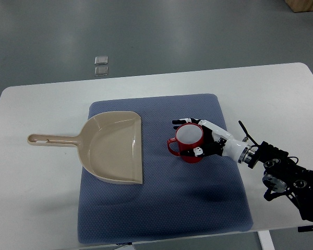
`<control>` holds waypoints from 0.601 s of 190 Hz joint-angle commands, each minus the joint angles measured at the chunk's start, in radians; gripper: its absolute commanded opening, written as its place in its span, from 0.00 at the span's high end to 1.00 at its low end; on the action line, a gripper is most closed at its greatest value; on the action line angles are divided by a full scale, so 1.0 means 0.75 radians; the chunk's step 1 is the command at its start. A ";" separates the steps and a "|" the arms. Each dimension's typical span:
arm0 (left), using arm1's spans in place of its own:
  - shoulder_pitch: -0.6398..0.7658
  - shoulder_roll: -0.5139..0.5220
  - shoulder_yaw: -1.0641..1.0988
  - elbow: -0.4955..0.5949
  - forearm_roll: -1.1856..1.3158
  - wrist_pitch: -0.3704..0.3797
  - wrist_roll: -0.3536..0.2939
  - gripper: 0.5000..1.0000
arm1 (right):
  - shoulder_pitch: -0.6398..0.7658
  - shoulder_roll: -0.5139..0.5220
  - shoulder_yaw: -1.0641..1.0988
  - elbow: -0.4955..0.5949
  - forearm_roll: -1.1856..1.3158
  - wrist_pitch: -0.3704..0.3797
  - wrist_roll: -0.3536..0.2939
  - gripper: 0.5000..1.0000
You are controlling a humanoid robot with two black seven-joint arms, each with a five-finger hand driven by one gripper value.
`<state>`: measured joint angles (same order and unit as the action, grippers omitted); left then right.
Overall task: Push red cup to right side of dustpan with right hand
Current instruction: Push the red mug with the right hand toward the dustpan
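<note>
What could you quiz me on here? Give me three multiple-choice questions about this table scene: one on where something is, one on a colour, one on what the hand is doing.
1. Where does the red ceramic cup stand?
A. inside the beige plastic dustpan
B. on the blue mat, right of the dustpan
C. on the bare white table

2. What colour is the cup's inside?
A. white
B. black
C. blue

3. What is the right hand doing?
A. resting far from the cup
B. lifting the dustpan
C. wrapped around the cup

Answers: B, the cup sits on the mat clear of the dustpan's open edge; A, its interior shows white; C, fingers curl around the cup's sides.
</note>
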<state>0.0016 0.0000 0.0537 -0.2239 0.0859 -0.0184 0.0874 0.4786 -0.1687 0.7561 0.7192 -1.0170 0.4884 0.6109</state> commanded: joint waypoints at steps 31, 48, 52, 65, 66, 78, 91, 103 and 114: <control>0.000 0.000 0.004 -0.002 0.000 0.000 0.000 0.00 | -0.023 0.000 -0.002 -0.004 0.000 -0.005 0.000 0.14; 0.000 0.000 0.004 -0.002 0.000 0.000 0.000 0.00 | -0.049 0.012 0.000 0.000 0.000 -0.044 0.000 0.14; 0.000 0.000 0.004 -0.002 0.000 0.000 0.000 0.00 | -0.053 0.014 0.000 0.000 0.000 -0.052 0.000 0.14; 0.000 0.000 0.004 -0.002 0.000 0.000 0.000 0.00 | -0.055 0.018 0.000 0.006 0.002 -0.060 0.000 0.14; 0.000 0.000 0.004 -0.002 0.000 0.000 0.000 0.00 | -0.055 0.018 0.000 0.006 0.002 -0.060 0.000 0.14; 0.000 0.000 0.004 0.000 0.000 0.000 0.000 0.00 | -0.057 0.022 0.000 0.011 0.004 -0.062 0.000 0.14; 0.000 0.000 0.004 0.000 0.000 0.000 0.000 0.00 | -0.059 0.047 0.000 0.013 0.002 -0.066 0.000 0.15; 0.000 0.000 0.004 0.000 0.000 0.000 0.000 0.00 | -0.059 0.076 0.000 0.013 0.002 -0.076 0.000 0.16; 0.000 0.000 0.004 0.000 0.000 0.000 0.000 0.00 | -0.059 0.094 0.000 0.013 0.004 -0.081 0.000 0.16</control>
<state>0.0014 0.0000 0.0568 -0.2246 0.0859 -0.0184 0.0874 0.4346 -0.1255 0.7563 0.7284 -1.0148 0.4361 0.6109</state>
